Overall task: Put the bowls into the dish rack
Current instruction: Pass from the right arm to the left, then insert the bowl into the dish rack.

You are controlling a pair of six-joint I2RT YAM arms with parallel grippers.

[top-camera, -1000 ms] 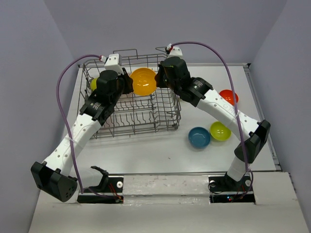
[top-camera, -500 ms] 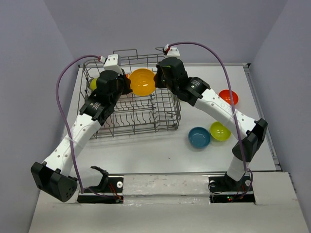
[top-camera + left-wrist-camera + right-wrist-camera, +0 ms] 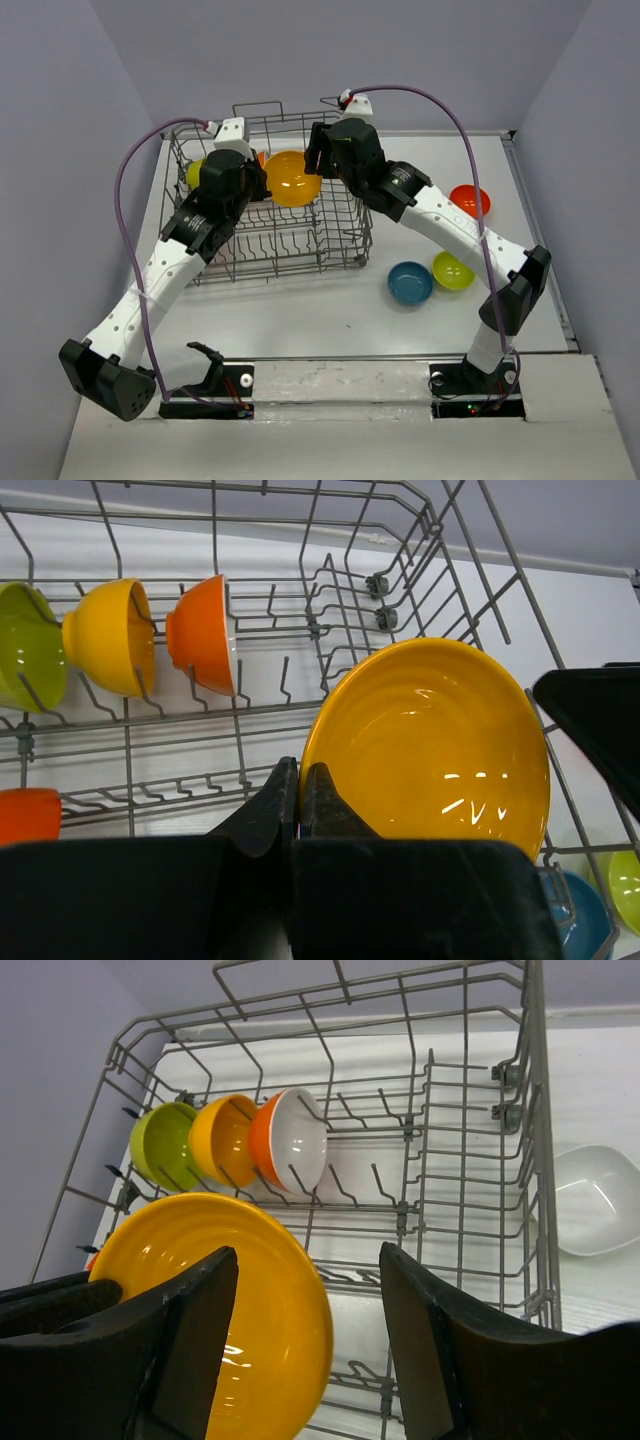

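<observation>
An orange-yellow bowl [image 3: 292, 178] hangs tilted above the grey wire dish rack [image 3: 345, 245]. My left gripper [image 3: 298, 775] is shut on the bowl's left rim [image 3: 430, 750]. My right gripper [image 3: 308, 1250] stands open, its fingers astride the bowl's [image 3: 270, 1310] right edge and not pressing on it. Three bowls stand on edge in the rack's far-left row: lime green [image 3: 160, 1145], orange-yellow [image 3: 220, 1135] and red-orange with a white inside [image 3: 290, 1140]. On the table to the right of the rack lie a teal bowl [image 3: 410, 283], a lime bowl [image 3: 453, 270] and a red-orange bowl [image 3: 470, 199].
A white bowl [image 3: 595, 1200] lies on the table just outside the rack's far side wall. Another orange bowl [image 3: 25, 815] shows at the left in the left wrist view. Upright tines and tall wire walls stand below both grippers. Purple cables arch over both arms.
My right gripper has opened and let go of the orange-yellow bowl. The left gripper closed on its rim, and the bowl has shifted slightly above the rack.
</observation>
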